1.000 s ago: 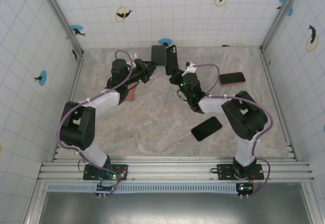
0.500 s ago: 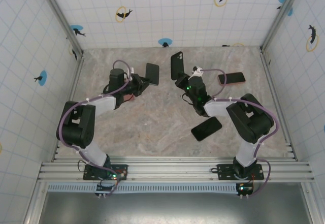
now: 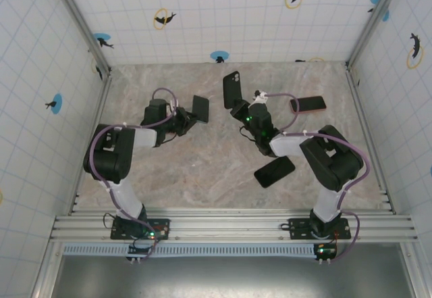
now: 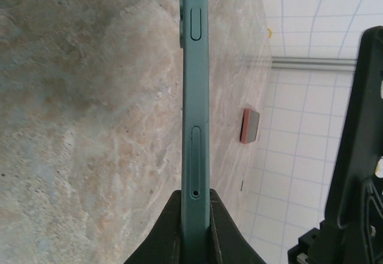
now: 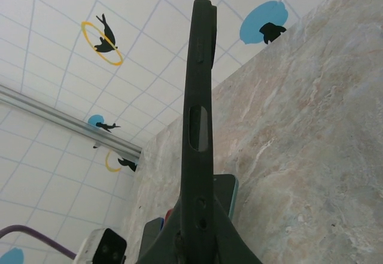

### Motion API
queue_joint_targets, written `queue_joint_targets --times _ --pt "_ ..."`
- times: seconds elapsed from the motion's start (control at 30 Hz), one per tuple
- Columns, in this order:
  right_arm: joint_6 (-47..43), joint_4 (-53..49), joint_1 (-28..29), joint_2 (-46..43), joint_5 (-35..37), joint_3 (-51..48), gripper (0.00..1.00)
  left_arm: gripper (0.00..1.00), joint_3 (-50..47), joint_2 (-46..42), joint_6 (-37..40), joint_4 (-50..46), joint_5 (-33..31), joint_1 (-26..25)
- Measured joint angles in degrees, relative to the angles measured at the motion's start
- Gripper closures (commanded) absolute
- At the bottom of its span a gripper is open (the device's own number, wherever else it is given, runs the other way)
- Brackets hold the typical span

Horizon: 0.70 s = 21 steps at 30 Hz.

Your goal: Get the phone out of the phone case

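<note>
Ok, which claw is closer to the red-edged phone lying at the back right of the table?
Right. The right claw sits just left of the red-edged phone; the left claw is farther left, beyond it.

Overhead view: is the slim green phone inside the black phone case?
No, the left end effector grips the slim green phone, the right end effector the black phone case, apart.

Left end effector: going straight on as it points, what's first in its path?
Probably the table top; the left end effector, phone leading, points down at it, past the phone case.
</note>
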Motion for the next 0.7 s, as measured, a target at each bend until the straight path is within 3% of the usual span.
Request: queue_joint_targets --times 0.47,0.7 --pt "1.14 0.00 0.33 0.31 -0.59 0.00 1.00 0.93 1.40 5.68 0.02 2.69 0.96 1.14" --pt "1.33 0.02 0.33 0.87 -1.09 0.00 1.00 0.82 1.66 6.82 0.02 3.91 1.86 1.38"
